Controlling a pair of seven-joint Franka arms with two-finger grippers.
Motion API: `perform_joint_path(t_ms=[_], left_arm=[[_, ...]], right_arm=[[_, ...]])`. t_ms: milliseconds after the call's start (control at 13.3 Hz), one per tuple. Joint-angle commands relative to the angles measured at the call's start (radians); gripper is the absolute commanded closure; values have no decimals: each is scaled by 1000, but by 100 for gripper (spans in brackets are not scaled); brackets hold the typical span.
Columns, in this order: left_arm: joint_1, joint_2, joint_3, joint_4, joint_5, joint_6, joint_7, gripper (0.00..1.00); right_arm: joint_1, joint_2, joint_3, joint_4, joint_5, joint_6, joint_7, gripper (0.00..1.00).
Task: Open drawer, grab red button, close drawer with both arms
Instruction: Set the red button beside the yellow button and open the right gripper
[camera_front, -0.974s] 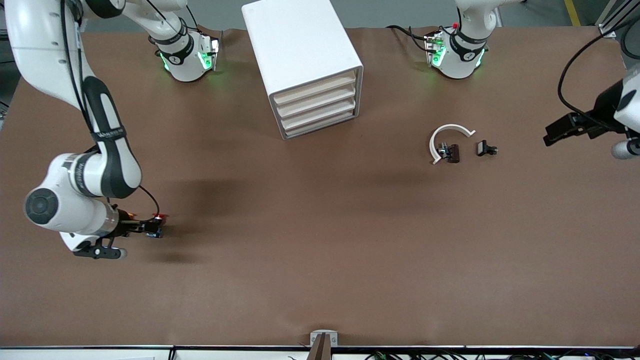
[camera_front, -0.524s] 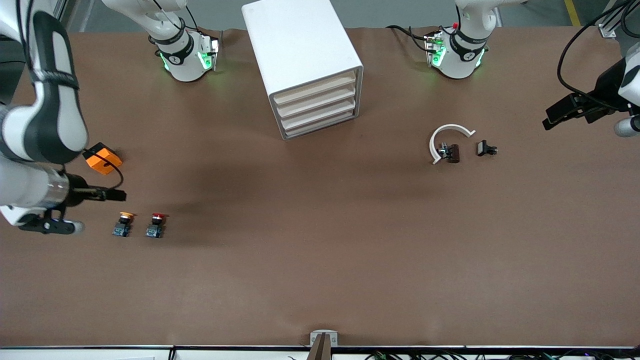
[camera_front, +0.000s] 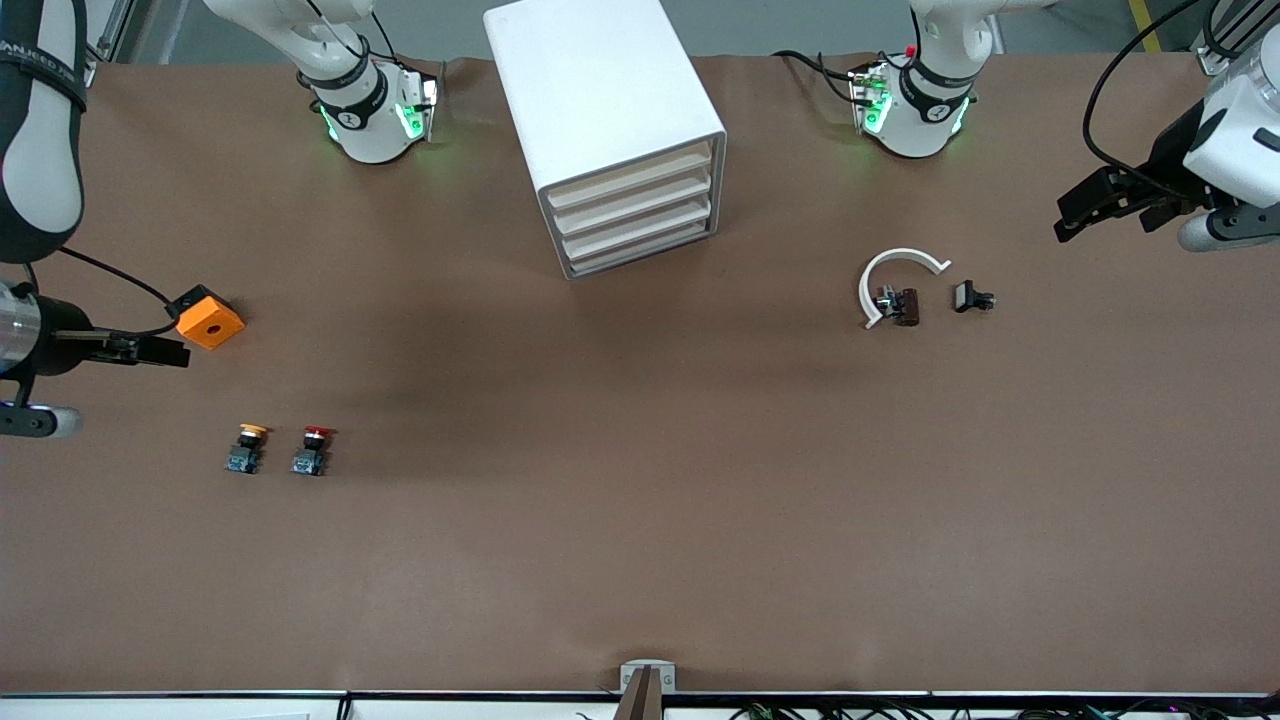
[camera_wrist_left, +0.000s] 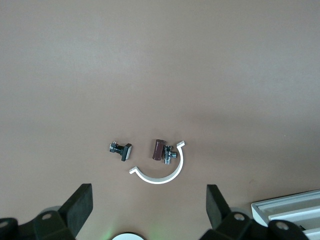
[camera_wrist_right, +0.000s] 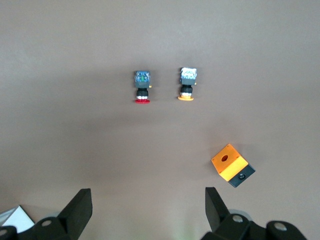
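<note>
The button has a red cap and lies just beside one yellow-capped button, near one orange cube. Both the left tool and the right tool hang wide open, holding nothing.

Brown table: cabinet, two buttons, cube

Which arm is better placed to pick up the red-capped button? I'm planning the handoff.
Right. Its tool, open, hangs at the right arm's end of the table, where the button lies beside the yellow-capped button. The left tool, also open, is over the table's left arm's end.
</note>
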Motion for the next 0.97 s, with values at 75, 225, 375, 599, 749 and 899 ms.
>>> perform_joint_path(t_ms=[75,225,375,599,749,899], left_arm=[[7,-44,-22,-39,-15,17,3,0],[7,-52,-24,-43,-15,17,3,0],[7,-58,-24,-43,-15,17,3,0],[7,-67,-24,-46,-14,12,3,0],[6,-67,-26,-49,-14,12,2,0],[9,-66,-42,-47,-15,17,-4,0]], right_arm=[[-9,10,10,114,-18,-105,-3,0],[-12,6,10,139,-13,-123,-4,0],[-18,-29,10,138,-7,-161,3,0],[-46,-107,14,121,37,-192,3,0],[-50,-186,14,49,47,-191,-1,0],[-50,-245,14,-3,45,-192,-4,0]])
